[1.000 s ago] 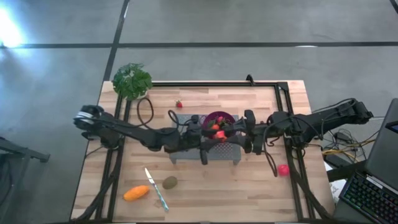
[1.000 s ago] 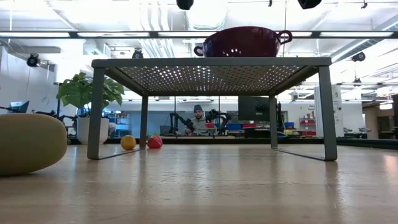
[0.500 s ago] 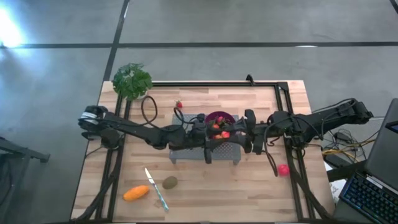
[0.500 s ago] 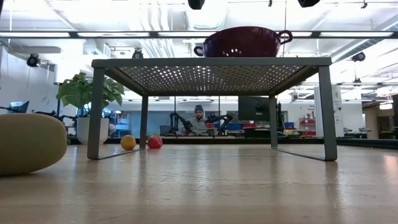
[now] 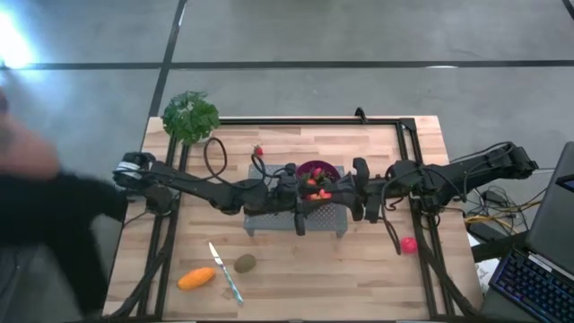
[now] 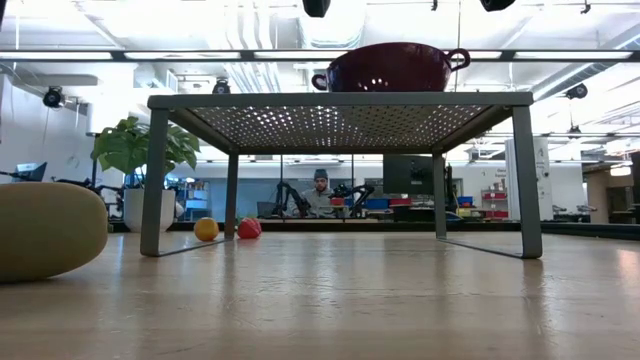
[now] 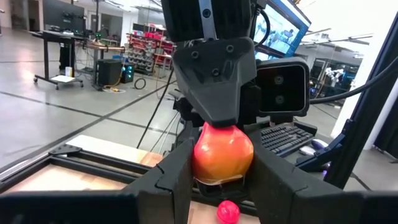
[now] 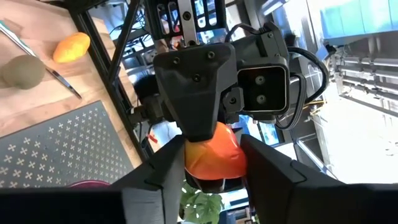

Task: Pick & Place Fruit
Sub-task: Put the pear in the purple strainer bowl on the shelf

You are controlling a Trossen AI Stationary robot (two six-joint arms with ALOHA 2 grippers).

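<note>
Left gripper (image 7: pixel 222 180) clamped on red-orange fruit (image 7: pixel 224 151) above purple bowl (image 5: pixel 316 171), mid-table on grey rack (image 5: pixel 334 218). Right gripper (image 8: pixel 211 163) fingers on same fruit: handover. Fruit looks smooth, round, probably light, slippery; hold across middle, gently.

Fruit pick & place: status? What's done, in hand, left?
Done: some red pieces seem to sit in the purple bowl on the grey rack.
In hand: an orange-red fruit is gripped by both left gripper and right gripper above the bowl, as if mid-handover.
Left on the table: strawberry, orange fruit, brown-green fruit, pink ball.
</note>
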